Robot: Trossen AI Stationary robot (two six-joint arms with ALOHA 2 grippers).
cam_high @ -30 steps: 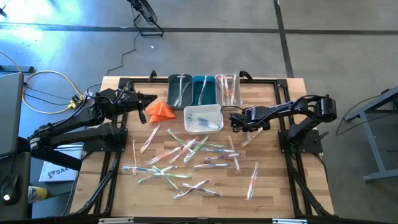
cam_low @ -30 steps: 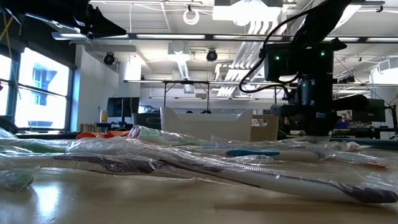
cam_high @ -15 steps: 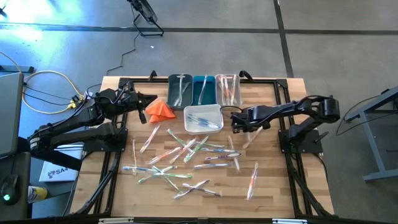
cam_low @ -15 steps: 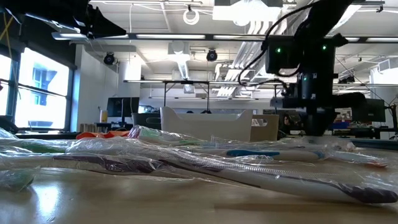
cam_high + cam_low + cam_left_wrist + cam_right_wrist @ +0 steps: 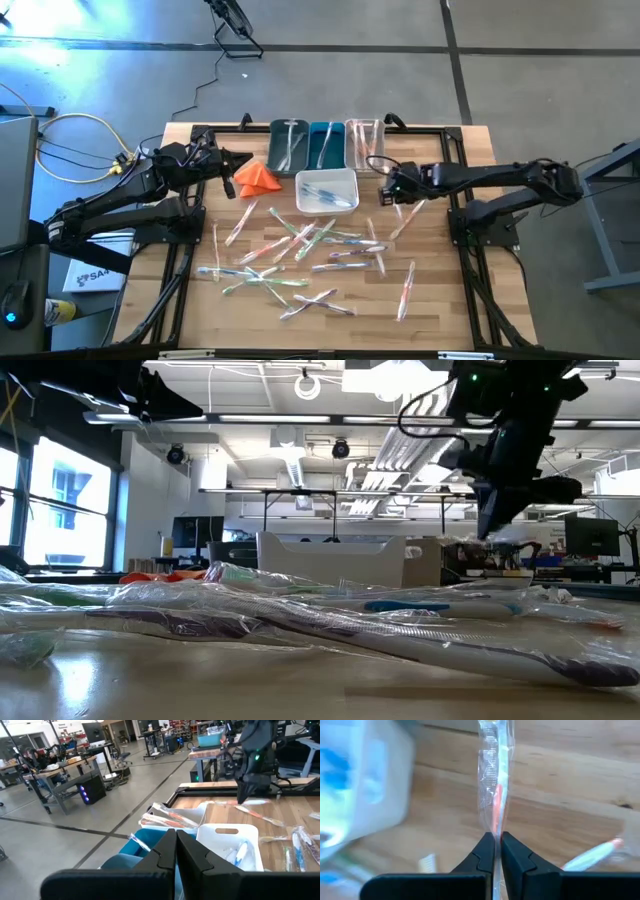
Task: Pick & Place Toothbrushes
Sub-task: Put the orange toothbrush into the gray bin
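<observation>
An orange-handled wrapped toothbrush [image 5: 492,800] hangs pinched in the closed right gripper [image 5: 392,186], just beside the white bin [image 5: 327,190]. The carry is underway; next it needs aligning over the clear bin [image 5: 365,143]. The left gripper [image 5: 176,851], shut and empty, waits by the orange cloth.

orange cloth [image 5: 258,176], white bin [image 5: 327,190], teal bin [image 5: 326,146]

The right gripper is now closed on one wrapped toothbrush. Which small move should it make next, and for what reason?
Probably carry it toward the clear bin. The right gripper is shut on an orange-handled toothbrush and is already lifted off the table, just in front of that bin, which already holds orange brushes. The left gripper waits shut beside the orange cloth.
</observation>
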